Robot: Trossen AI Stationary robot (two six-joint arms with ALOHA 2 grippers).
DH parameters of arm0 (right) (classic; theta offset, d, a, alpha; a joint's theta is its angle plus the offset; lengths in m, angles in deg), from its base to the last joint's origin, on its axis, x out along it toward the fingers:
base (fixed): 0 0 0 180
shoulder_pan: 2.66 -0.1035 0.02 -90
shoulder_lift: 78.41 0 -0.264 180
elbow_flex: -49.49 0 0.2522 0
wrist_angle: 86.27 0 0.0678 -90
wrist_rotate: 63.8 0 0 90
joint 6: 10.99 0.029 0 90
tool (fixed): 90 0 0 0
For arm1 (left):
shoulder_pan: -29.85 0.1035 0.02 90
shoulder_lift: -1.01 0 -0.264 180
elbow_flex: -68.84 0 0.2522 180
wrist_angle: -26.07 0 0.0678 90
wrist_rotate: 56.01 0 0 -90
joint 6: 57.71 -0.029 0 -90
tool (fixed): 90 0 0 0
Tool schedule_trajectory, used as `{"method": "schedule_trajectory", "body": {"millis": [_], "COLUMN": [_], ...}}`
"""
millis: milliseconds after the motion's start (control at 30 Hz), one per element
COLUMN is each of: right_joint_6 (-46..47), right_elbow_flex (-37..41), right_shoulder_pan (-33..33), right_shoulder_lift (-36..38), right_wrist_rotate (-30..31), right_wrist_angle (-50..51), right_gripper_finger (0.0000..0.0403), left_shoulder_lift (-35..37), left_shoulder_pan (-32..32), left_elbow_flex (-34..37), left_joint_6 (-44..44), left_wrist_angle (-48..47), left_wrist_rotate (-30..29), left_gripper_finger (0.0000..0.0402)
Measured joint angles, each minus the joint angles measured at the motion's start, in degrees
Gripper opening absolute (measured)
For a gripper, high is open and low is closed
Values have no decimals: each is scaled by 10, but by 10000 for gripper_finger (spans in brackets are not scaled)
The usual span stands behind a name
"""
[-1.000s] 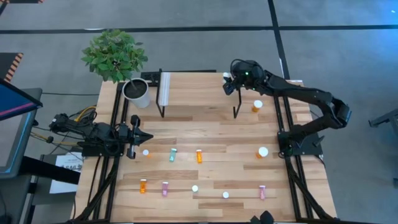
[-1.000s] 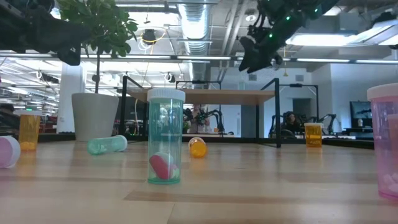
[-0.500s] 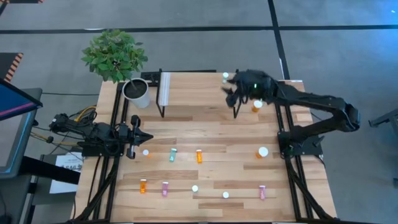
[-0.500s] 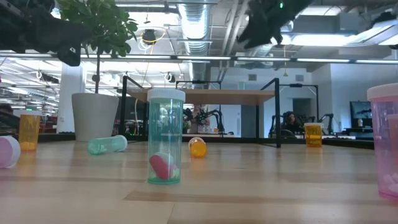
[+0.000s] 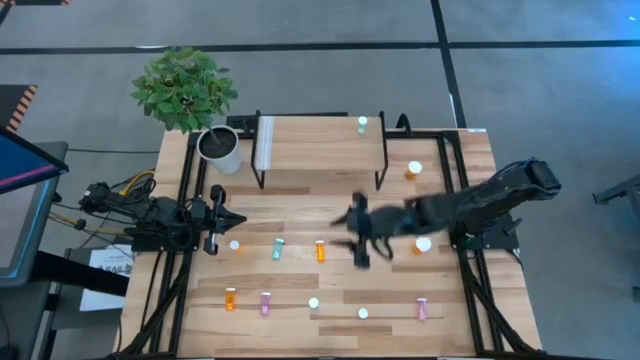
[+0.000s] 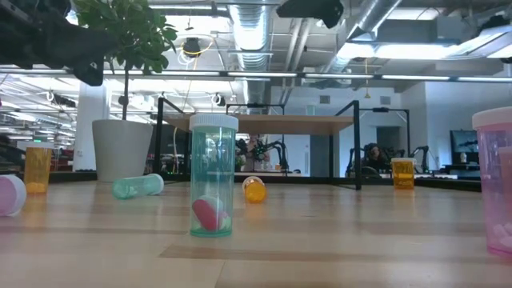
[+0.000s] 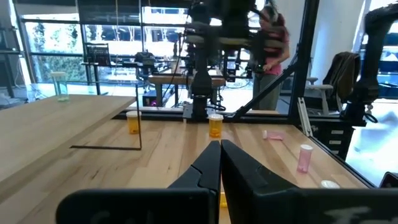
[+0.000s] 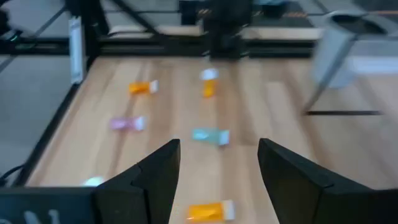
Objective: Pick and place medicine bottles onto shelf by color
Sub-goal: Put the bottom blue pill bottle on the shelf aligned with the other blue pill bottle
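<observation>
The right gripper point(image 5: 358, 238) hung open and empty at the frame's centre, dark fingers point(image 8: 155, 177) spread above a lying orange bottle point(image 5: 320, 250). A teal bottle point(image 5: 362, 124) stood on the wood-topped shelf point(image 5: 320, 145), upper centre. The left gripper point(image 5: 232, 221) waited closed, mid-left.

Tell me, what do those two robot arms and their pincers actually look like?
Both arms are dark, nearly black, built of chunky jointed segments. The left arm trails a bundle of cables at its base. The left gripper ends in two slim tapering fingers. The right gripper has two broad, flat, dark fingers.
</observation>
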State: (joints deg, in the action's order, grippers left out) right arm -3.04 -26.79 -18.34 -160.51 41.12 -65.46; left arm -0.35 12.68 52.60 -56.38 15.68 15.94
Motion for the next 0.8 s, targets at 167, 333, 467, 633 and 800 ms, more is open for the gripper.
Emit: {"method": "schedule_trajectory", "body": {"millis": [167,333,467,633,800], "right_joint_6": [54,95,113,136,132], "right_elbow_flex": [0,0,0,-10,-55], "right_shoulder_pan": [-56,-86,-105,-121,-129], "right_shoulder_lift": [-62,-126,-166,-205,-250], "right_wrist_rotate": [20,17,5,-13,-17], "right_wrist_angle": [-33,-98,-152,-176,-156], "right_gripper_finger": [240,240,240,240,240], "left_shoulder_lift": [0,0,0,0,0], "left_shoulder_pan": [0,0,0,0,0], "left_elbow_flex": [0,0,0,0,0], "left_joint_6": [10,15,16,28,28], "left_wrist_angle": [0,0,2,1,1], "left_wrist_rotate": [-23,-24,-26,-26,-34], "left_gripper_finger": [0,0,0,0,0]}}
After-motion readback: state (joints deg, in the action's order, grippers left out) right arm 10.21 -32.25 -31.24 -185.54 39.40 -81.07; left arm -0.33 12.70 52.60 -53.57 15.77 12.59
